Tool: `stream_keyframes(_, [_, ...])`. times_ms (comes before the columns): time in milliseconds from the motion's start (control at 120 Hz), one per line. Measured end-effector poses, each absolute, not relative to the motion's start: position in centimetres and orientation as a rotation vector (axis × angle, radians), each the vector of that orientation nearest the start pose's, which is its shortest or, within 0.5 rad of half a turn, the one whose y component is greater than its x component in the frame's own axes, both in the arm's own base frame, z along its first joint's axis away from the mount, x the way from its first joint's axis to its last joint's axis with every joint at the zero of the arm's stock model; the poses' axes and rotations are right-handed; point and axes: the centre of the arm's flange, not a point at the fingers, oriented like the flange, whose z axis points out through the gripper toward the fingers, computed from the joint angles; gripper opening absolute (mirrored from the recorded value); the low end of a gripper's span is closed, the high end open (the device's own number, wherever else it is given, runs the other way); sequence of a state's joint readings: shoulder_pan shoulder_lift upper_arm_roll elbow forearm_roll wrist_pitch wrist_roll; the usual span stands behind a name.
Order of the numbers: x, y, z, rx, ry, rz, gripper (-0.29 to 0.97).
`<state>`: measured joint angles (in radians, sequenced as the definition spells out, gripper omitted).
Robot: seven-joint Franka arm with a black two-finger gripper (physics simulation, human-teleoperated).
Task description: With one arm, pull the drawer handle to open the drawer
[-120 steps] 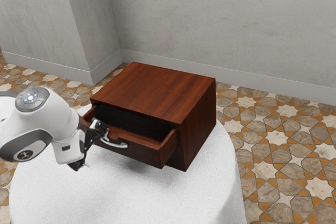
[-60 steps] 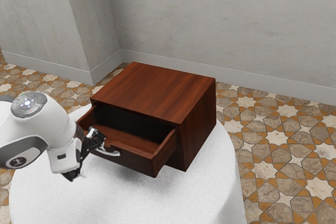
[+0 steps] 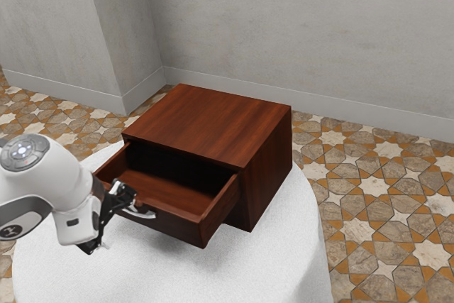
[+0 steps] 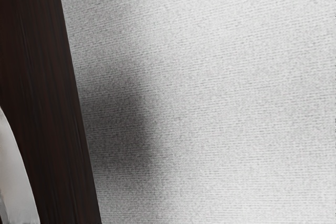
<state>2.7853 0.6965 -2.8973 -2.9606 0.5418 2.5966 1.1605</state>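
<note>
At the near edge of the round table, draped in a white tablecloth [image 3: 213, 267], the white arm [image 3: 42, 189] reaches in from the exterior view's left. Its black pincer [image 3: 120, 199] stands wide open, one finger hooked at the silver handle [image 3: 142, 211] and the other clear of it, with nothing in its grasp. The handle is fixed to the front of the drawer [image 3: 181, 209], which begins right at the pincer and stands well out of its opening, the dark hollow inside open to view. From the hand's own camera, the drawer's dark wooden front [image 4: 42, 103] runs just beside the pincer, with a pale blur of the handle [image 4: 13, 182] against it and the tablecloth [image 4: 210, 103] spread below. Beyond the pincer sits the red-brown wooden cabinet [image 3: 213, 122] that houses the drawer, resting on the cloth. Farther off lie the patterned tile floor [image 3: 383, 196] and the grey wall [image 3: 298, 26].
</note>
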Motion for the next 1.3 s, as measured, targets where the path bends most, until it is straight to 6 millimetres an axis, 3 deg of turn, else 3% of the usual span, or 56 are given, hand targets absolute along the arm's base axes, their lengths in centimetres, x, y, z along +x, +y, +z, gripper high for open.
stream_keyframes(267, [32.0,-6.0,37.2,-1.827,2.111,-0.296,0.68])
stream_keyframes(508, [32.1,-7.1,39.3,-1.802,2.106,-0.374,0.62])
stream_keyframes(658, [33.5,-8.2,43.3,-1.771,2.088,-0.443,0.64])
stream_keyframes(767, [35.7,-10.1,49.2,-1.756,2.078,-0.499,0.66])
stream_keyframes(892, [37.9,-9.4,55.2,-1.877,2.020,-0.503,0.67])
stream_keyframes(975, [39.0,-8.6,58.1,-1.952,1.989,-0.473,0.67])
stream_keyframes(1117, [43.0,-6.3,61.5,-2.111,1.900,-0.363,0.67])
stream_keyframes(1192, [45.2,-5.7,61.7,-2.178,1.871,-0.291,0.68])
stream_keyframes(1300, [47.0,-4.8,62.5,-2.268,1.830,-0.227,0.68])
